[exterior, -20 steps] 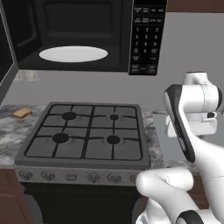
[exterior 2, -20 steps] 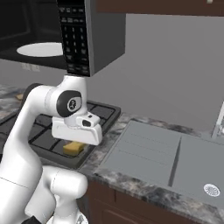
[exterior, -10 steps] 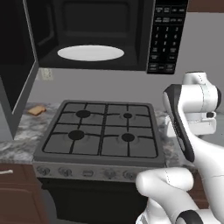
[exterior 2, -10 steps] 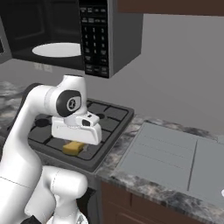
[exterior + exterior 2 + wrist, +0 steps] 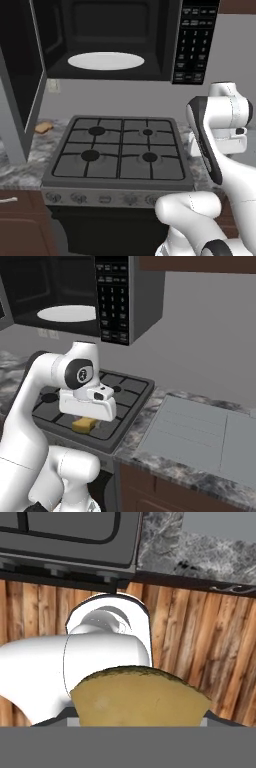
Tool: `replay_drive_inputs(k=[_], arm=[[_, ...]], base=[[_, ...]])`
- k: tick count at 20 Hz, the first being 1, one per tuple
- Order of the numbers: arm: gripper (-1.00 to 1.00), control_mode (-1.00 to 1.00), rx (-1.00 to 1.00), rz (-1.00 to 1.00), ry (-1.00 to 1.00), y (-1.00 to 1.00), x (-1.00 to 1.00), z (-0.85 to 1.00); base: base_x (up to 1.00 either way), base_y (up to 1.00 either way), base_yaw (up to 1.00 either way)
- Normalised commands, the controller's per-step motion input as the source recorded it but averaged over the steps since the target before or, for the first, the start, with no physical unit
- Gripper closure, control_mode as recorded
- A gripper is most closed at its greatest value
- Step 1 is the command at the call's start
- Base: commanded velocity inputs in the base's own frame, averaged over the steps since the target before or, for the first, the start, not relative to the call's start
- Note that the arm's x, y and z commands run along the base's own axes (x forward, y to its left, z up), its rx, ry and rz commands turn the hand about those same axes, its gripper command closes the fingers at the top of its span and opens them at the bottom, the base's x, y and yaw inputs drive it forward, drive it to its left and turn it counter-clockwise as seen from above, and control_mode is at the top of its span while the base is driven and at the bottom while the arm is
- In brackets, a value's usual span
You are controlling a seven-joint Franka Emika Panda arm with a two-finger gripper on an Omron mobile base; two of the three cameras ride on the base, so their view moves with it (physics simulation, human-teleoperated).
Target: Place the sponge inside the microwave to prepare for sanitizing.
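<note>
Gripper [image 5: 86, 422] pointing down, jaws part-open and closed on the sponge [image 5: 84, 425], a mustard-yellow block held clear of the stove [image 5: 118, 151] near its front right corner; in the hand view the sponge [image 5: 140, 696] sits right at the fingers, wood floor [image 5: 200, 637] and stove front beyond. Microwave [image 5: 120, 42] above the stove, door swung wide to the left, white turntable [image 5: 106, 61] bare. Slice of bread [image 5: 43, 127] on the counter [image 5: 22, 167] left of the stove, toward the back edge.

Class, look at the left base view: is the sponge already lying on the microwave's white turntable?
No. The turntable inside the open microwave is bare, while the sponge sits under the end effector.
</note>
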Motion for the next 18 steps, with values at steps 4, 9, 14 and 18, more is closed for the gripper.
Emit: replay_drive_inputs(k=[4,9,14,18], arm=[[1.0,1.0,0.0,0.0,0.0,0.0,0.0,0.0],[1.0,1.0,0.0,0.0,0.0,0.0,0.0,0.0],[1.0,1.0,0.0,0.0,0.0,0.0,0.0,0.0],[1.0,1.0,0.0,0.0,0.0,0.0,0.0,0.0]], base=[[0.23,0.45,-0.02],[0.07,0.77,0.0],[0.05,0.96,0.0],[0.06,0.71,0.0]])
